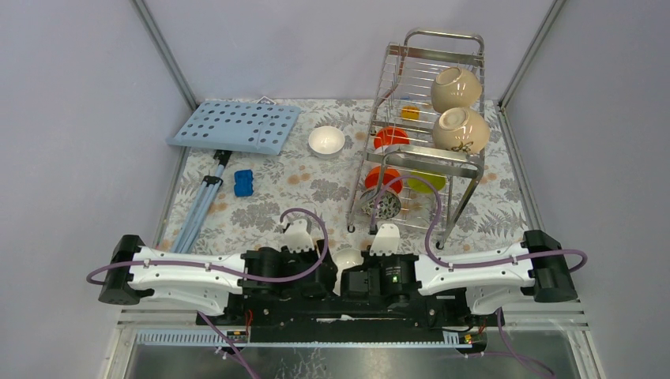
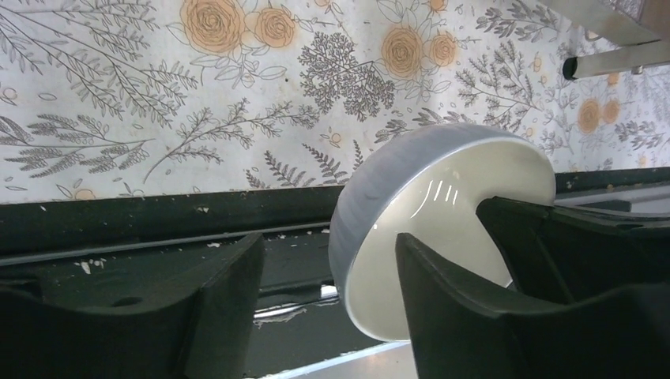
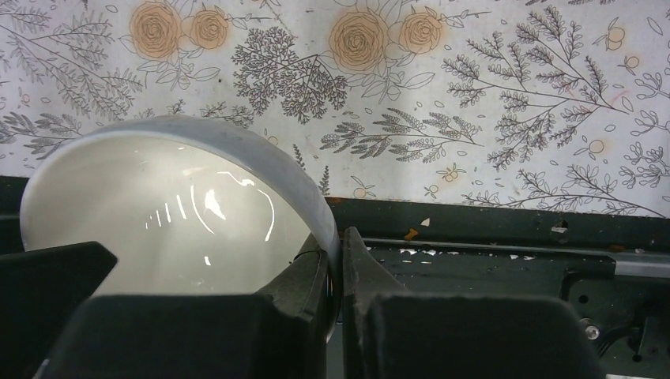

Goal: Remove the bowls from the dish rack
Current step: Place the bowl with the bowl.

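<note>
Pinching the white bowl (image 3: 182, 213), right gripper (image 3: 338, 260); left gripper (image 2: 328, 245) wide around its rim; cream bowls (image 1: 456, 88) in the dish rack (image 1: 430, 162).

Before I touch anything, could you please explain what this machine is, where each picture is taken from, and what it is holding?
These are two robot arms bolted side by side at the near edge of a table, each ending in a two-finger gripper. The wide picture comes from a fixed camera above and behind them. The other two come from wrist cameras, so the dark shapes are each gripper's fingers. On the flowered table stands a dish rack holding cream bowls, orange-red bowls, a green bowl and a speckled bowl. Left of it are a white bowl, a blue block and a perforated blue board. The right gripper pinches the rim of a second white bowl between the arms. The left gripper is open, its fingers seemingly either side of that bowl's wall.
</note>
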{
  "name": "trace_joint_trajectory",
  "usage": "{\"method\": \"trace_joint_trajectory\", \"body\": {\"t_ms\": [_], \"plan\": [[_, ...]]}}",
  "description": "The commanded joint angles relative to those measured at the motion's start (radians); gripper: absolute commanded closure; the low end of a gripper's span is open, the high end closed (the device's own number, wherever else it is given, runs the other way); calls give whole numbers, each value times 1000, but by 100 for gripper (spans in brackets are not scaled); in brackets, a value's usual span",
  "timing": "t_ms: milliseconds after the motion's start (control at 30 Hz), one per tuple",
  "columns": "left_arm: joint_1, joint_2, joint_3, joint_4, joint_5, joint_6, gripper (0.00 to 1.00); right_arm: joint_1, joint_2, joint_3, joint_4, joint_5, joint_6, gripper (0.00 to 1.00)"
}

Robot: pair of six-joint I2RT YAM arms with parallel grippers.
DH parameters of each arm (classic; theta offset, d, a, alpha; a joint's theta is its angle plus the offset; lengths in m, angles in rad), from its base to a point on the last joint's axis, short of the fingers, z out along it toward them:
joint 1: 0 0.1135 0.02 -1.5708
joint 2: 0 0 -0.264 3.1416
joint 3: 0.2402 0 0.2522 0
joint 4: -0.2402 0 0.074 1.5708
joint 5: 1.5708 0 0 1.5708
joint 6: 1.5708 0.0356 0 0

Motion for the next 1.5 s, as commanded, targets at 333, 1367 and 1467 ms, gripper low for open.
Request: {"method": "trace_joint_trajectory", "body": {"t_ms": [333, 1367, 1467], "plan": [[3, 69, 33, 14, -70, 44, 47, -7, 2, 40, -16, 64, 75, 100], [5, 139, 38, 45, -111, 134, 100, -7, 12, 85, 7, 38, 11, 85], [5, 155, 56, 48, -118, 135, 100, -6, 14, 87, 21, 32, -5, 74]]}}
